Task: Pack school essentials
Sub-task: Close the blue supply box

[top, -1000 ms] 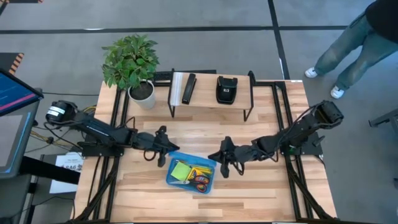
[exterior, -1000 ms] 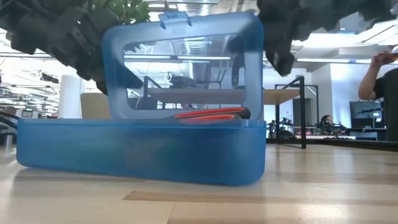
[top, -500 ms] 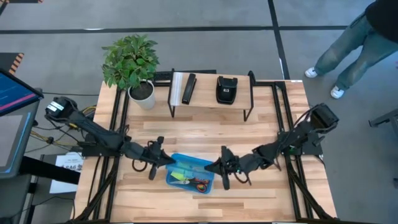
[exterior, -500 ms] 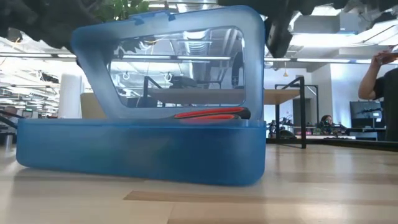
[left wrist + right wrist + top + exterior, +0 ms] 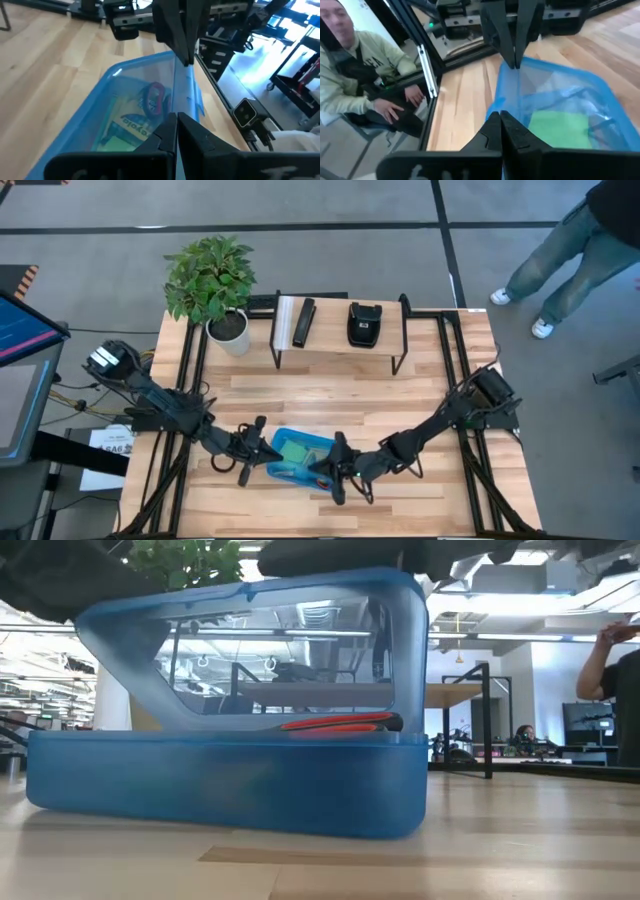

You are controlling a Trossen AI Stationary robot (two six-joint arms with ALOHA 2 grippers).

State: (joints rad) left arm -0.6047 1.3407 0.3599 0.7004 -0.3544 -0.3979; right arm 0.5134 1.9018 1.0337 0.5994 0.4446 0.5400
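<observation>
A blue plastic box (image 5: pixel 300 457) (image 5: pixel 230 785) sits on the table near its near edge, and its clear-windowed lid (image 5: pixel 270 650) leans over it. Through the lid I see red-handled scissors (image 5: pixel 156 95) (image 5: pixel 340 724) and the yellow-green crayon box (image 5: pixel 131 123). A green item (image 5: pixel 555 125) shows in the right wrist view. My left gripper (image 5: pixel 262 448) (image 5: pixel 176 122) is shut at the lid's left end. My right gripper (image 5: pixel 329 465) (image 5: pixel 500 122) is shut at its right end. Pencils and eraser are hidden. My left gripper touches the lid's rim (image 5: pixel 175 107) at its left end with the tips of its shut fingers, coming in slanting from the table's left. The lid is tilted over the box. My right gripper touches the lid's rim (image 5: pixel 506 107) at its right end with shut fingertips, slanting from the table's right.
At the far side stands a low shelf (image 5: pixel 340 340) with a black pouch (image 5: pixel 363 323) and a black bar with a white pad (image 5: pixel 295 322). A potted plant (image 5: pixel 212 280) is at the far left. One person stands beyond the far right corner (image 5: pixel 570 250); another sits beside the table (image 5: pixel 365 75).
Both grippers have moved toward the table's near edge and closer together over the box. The lid has tipped from upright to leaning over the box, its hinged edge staying put. The box itself has kept its place.
</observation>
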